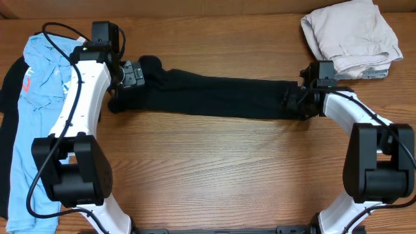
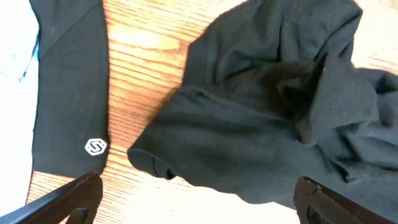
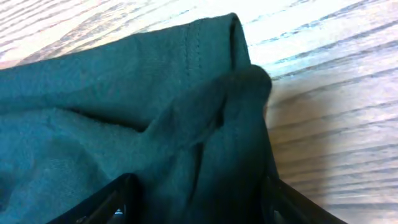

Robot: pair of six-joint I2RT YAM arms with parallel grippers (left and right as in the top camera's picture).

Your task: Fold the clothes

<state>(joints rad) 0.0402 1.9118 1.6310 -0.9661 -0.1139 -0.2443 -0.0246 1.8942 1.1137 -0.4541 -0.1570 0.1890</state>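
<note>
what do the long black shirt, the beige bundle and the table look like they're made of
Black T-shirt: soft matte knit, probably cotton jersey; it wrinkles loosely and shows a stitched hem in the right wrist view. Beige garment: matte woven-looking cloth with creased folds; fibre unclear. Table: wood or wood-look laminate, with grain lines and a slight sheen.

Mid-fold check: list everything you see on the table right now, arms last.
black T-shirt: one, black, stretched in a long strip across the middle
light blue tee: one, light blue, left edge
black tee with logo: one, black, far left, beside the blue tee
beige garments: pile, beige, far right corner
table: one, brown wood
left end effector: one, black, open, strip's left end
right end effector: one, black, strip's right end, fabric between its fingers
</note>
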